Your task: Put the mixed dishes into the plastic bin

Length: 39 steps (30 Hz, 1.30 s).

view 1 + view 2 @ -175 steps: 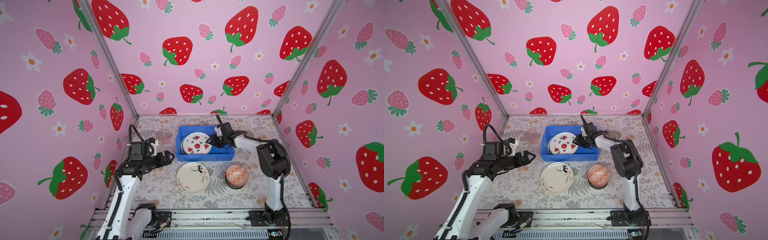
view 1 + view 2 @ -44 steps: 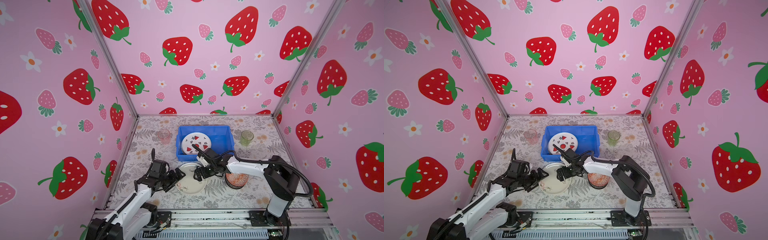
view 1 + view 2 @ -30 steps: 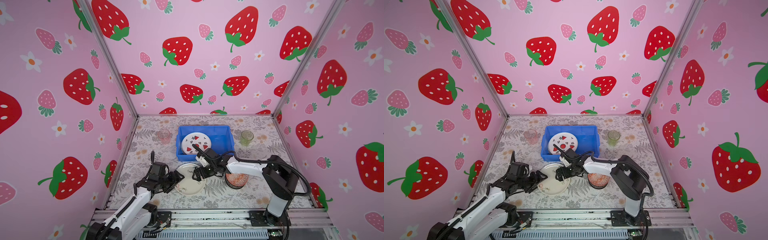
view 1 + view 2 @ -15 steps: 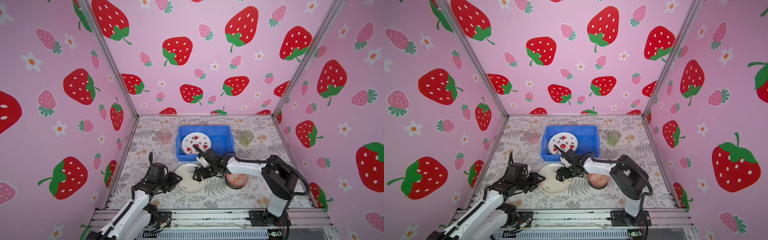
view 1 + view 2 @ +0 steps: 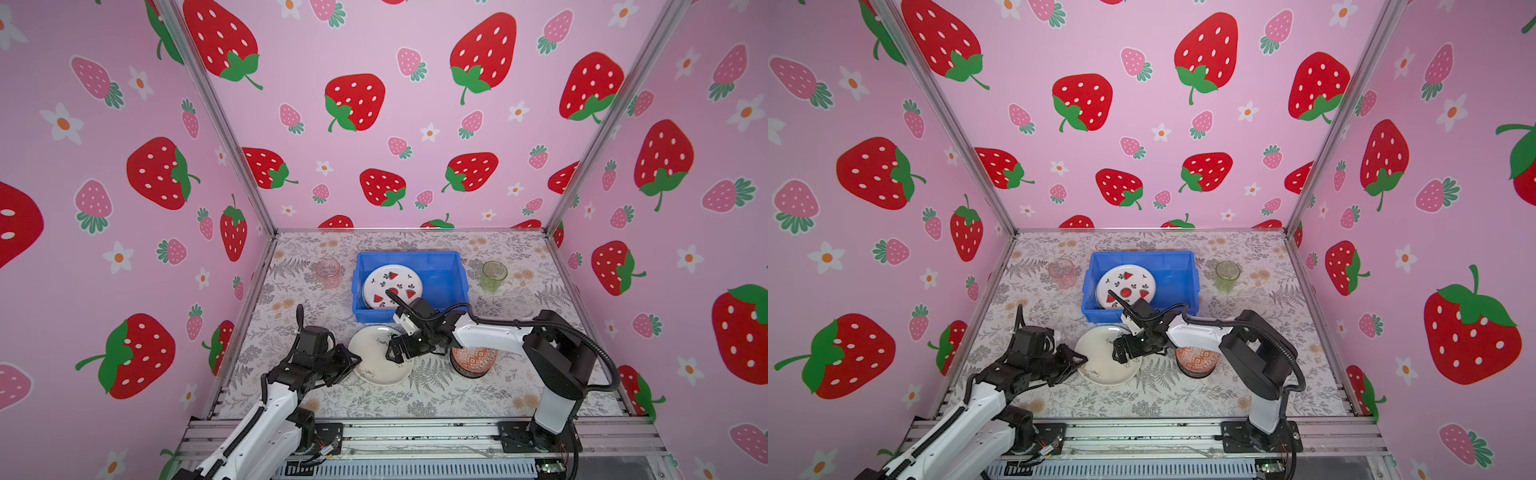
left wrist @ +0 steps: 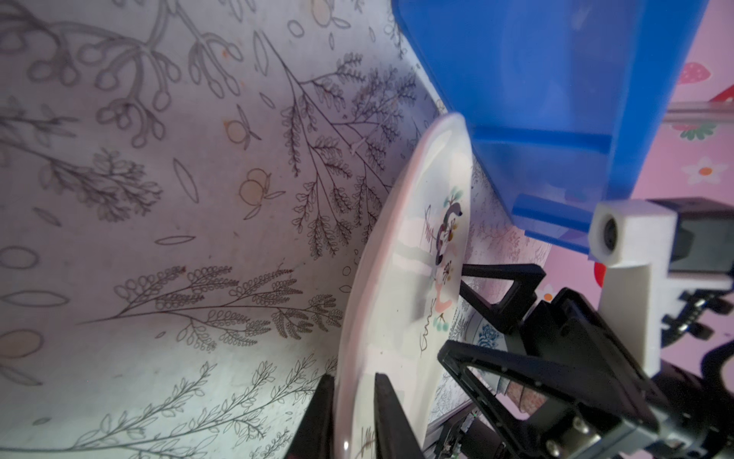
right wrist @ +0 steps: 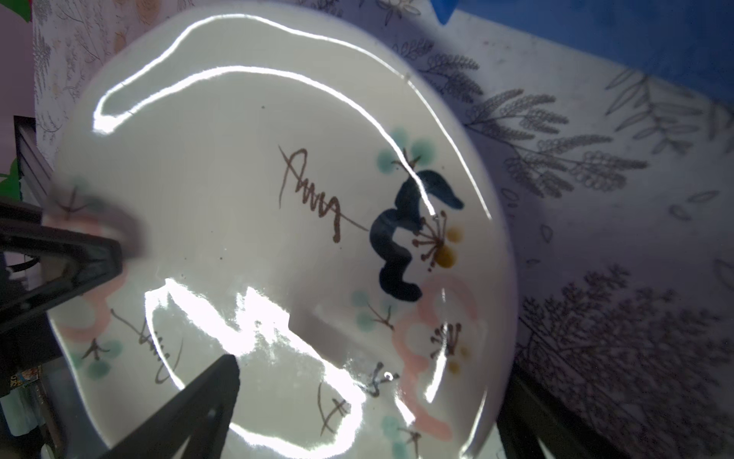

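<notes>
The left tool (image 5: 355, 360) was pressed together on the near-left rim of the plate (image 5: 374, 363), and in the left wrist view one finger (image 6: 317, 413) sat under the rim and one on top of it. From above it could not be told whether that edge was off the bench (image 5: 457, 395). The right tool (image 5: 392, 352) hung over the plate's right side, spread wide and holding nothing, with one finger (image 7: 198, 401) reaching across the glazed face.

The plate lay in front of the bin (image 5: 442, 279) — its far edge just beside the bin's near wall. Inside, the watermelon plate (image 5: 392, 286) leaned in the left half, and the right half of the floor was bare blue.

To the plate's right the bowl (image 5: 473, 362) stood near, partly under the right arm. The pink cup (image 5: 328, 272) stood left of the bin and the green cup (image 5: 493, 275) right of it, each apart from the walls. The front strip of the bench, between the plate and the rail, lay open — as did the far right side.
</notes>
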Each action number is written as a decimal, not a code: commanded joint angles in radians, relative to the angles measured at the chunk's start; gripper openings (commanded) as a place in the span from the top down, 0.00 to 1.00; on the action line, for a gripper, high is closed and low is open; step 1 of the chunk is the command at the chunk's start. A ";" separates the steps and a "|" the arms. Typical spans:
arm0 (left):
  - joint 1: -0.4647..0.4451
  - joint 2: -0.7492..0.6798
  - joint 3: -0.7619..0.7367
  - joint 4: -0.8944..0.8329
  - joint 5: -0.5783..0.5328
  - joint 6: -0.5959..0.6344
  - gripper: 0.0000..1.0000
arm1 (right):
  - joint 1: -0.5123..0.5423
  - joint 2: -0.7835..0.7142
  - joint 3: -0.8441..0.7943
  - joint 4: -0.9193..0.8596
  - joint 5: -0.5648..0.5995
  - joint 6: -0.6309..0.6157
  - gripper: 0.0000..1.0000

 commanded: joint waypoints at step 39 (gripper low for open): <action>0.004 -0.064 0.254 0.073 0.295 0.075 1.00 | -0.272 -0.546 -0.116 -0.125 -0.164 0.015 0.01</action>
